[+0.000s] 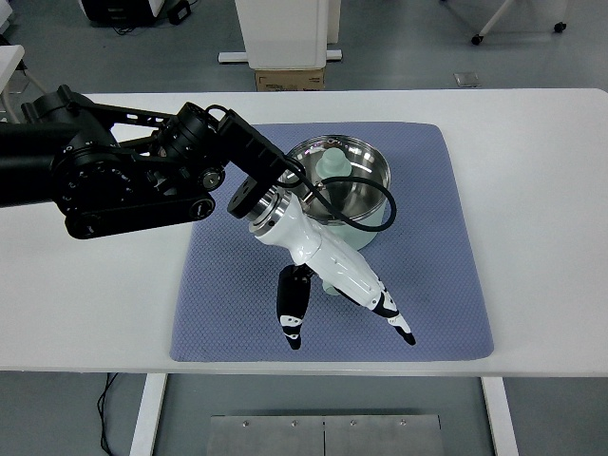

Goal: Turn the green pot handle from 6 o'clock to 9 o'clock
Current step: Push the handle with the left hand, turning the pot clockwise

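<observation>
Now — robot hand beside green pot.

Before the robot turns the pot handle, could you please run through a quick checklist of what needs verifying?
1. Green pot sits on the blue mat: ok.
2. Left robot hand is over the near side of the pot, where the handle should be: ok.
3. Handle visible and its clock position confirmed: cannot tell, the hand covers it.
4. Fingers closed on the handle: not ok, they are open; they point down toward the mat.
5. Black cable clear of the pot: not ok, it loops across the rim.
6. Mat left of the pot free for the swing: ok.
</observation>
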`<state>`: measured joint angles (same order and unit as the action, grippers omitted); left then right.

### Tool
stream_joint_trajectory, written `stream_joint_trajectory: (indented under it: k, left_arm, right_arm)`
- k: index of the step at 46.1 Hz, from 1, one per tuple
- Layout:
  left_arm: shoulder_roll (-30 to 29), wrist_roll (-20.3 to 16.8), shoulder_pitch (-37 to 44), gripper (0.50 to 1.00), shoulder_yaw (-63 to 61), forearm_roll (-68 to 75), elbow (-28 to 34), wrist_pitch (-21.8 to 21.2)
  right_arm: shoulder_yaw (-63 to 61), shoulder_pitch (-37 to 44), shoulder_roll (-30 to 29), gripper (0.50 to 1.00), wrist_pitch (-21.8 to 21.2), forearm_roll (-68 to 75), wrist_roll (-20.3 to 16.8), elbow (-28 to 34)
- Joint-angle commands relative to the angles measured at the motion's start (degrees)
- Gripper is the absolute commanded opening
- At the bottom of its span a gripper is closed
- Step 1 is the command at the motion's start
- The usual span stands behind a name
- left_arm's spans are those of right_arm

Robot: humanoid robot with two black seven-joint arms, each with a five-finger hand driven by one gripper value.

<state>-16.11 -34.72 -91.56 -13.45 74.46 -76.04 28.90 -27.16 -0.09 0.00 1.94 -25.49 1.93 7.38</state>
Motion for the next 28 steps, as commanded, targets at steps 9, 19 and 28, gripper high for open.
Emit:
stream_joint_trajectory:
  k: [9,19,28]
  left_arm:
    - [1.8,0.7,-0.8,1.000,-1.0,0.5,3.0,-0.3]
    - [4.2,0.9,-1.0,1.000,-2.6,3.9,4.8,-0.9]
    - [4.9,0.9,-1.3,1.000,-2.6,10.2,4.8,-3.8]
  right_arm:
    - [0.0,0.0,0.0,1.000,0.0,0.0,0.0,0.0]
    - [0.0,0.0,0.0,1.000,0.0,0.0,0.0,0.0]
    - [0.0,0.0,0.0,1.000,0.0,0.0,0.0,0.0]
